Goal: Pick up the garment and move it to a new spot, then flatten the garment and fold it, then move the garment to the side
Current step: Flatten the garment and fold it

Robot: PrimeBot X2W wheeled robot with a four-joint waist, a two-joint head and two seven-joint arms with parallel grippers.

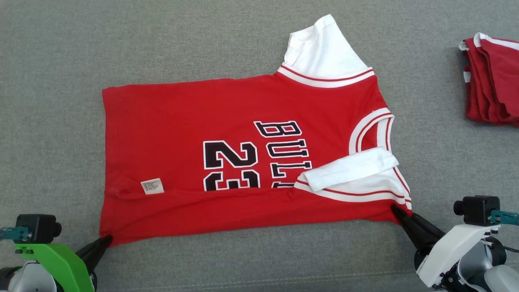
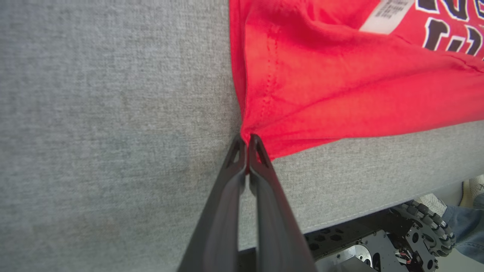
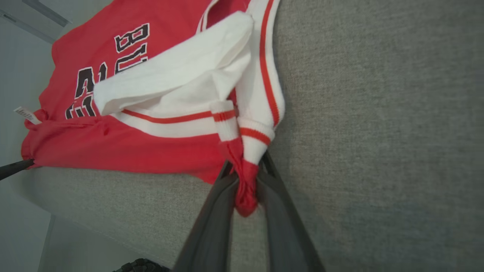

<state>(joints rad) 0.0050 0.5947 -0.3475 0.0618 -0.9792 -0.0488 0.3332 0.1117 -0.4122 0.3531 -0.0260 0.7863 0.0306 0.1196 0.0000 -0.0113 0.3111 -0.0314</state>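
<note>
Left gripper (image 1: 106,240) clenched on the hem corner, right gripper (image 1: 395,210) opening at the shoulder corner of a red shirt (image 1: 182,121) lying partly folded near the grey tabletop (image 1: 61,61) front edge; bare surface left, red pile (image 1: 492,81) far right.

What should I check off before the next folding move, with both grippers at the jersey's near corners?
1. Left gripper shut on the hem corner of the jersey: ok.
2. Right gripper opening at the shoulder corner: ok.
3. Near sleeve lying flat: not ok, it is flopped across the chest.
4. Far sleeve tucked in: not ok, it sticks out.
5. Folded stack apart from the jersey: ok.
</note>
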